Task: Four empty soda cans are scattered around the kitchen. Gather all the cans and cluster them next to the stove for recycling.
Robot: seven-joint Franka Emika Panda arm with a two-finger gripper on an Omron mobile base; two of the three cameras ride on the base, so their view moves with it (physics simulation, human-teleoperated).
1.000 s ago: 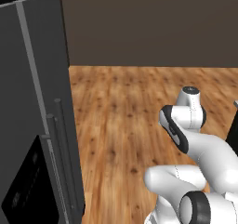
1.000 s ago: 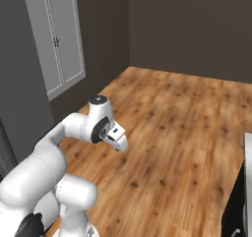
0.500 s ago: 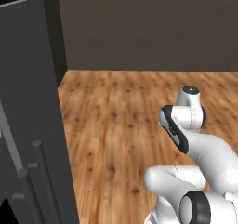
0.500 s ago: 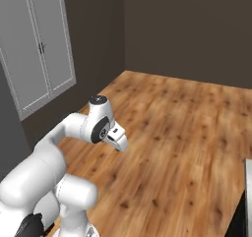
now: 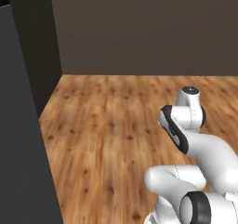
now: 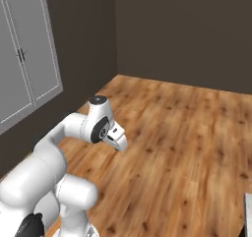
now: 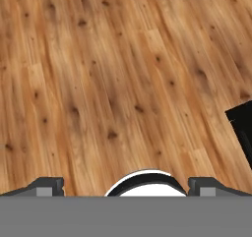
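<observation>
claw (image 7: 125, 186): wide apart, holding nothing | aim: down at bare wood floor (image 7: 113, 83) | cans, stove: direction from claw cannot be told | next: probably drive on, search

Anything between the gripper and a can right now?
Can't judge: no can or stove is in these views. The gripper is open and empty, facing bare wood floor. A dark wall, a dark tall unit on the left and grey cabinet doors border the floor; nothing lies on it.
</observation>
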